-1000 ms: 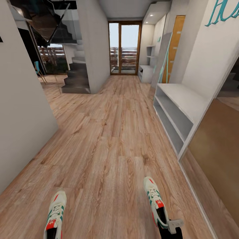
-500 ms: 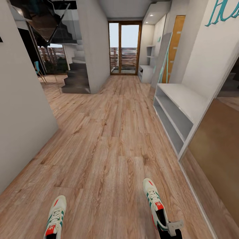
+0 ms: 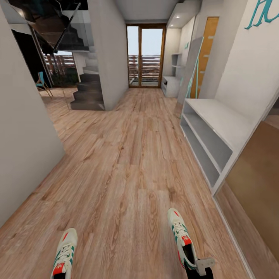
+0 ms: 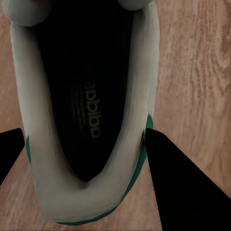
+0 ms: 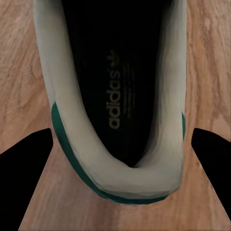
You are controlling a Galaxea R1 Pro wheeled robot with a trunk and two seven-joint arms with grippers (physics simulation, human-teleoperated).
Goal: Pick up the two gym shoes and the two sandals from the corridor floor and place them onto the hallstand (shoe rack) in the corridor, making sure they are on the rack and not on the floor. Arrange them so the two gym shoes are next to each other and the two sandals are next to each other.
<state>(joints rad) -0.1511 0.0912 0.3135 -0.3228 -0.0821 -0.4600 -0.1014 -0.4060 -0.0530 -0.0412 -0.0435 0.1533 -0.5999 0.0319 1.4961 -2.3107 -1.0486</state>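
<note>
- The corridor floor (image 3: 128,162) is the biggest thing here. It is light brown wood planks and it runs far ahead, toward 12 o'clock, to a glass door (image 3: 145,56).
- The hallstand (image 3: 217,133) stands along the wall at about 2 o'clock. It is pale grey-white with open shelf levels, and no shoes can be seen on it.
- A dark staircase (image 3: 87,87) sits far off at about 11 o'clock.
- The two gym shoes are low in the head view. The left gym shoe (image 3: 64,254) is at about 7 o'clock and the right gym shoe (image 3: 181,237) is at about 5 o'clock. They are well apart. Both toes point to 12 o'clock.
- The left claw (image 4: 82,159) has a dark finger on each side of the left shoe's heel. It looks like it is holding that shoe, though I cannot see if the fingers press hard.
- The right claw (image 5: 118,161) sits the same way around the right shoe's heel, and its fingers stand a little wider. I think it holds the shoe too.
- I think these shoes are light. The heel rim looks soft and padded, so it may squash a bit. The heel is a good place to hold, but the long toe may droop down.
- No sandals can be seen here.
</note>
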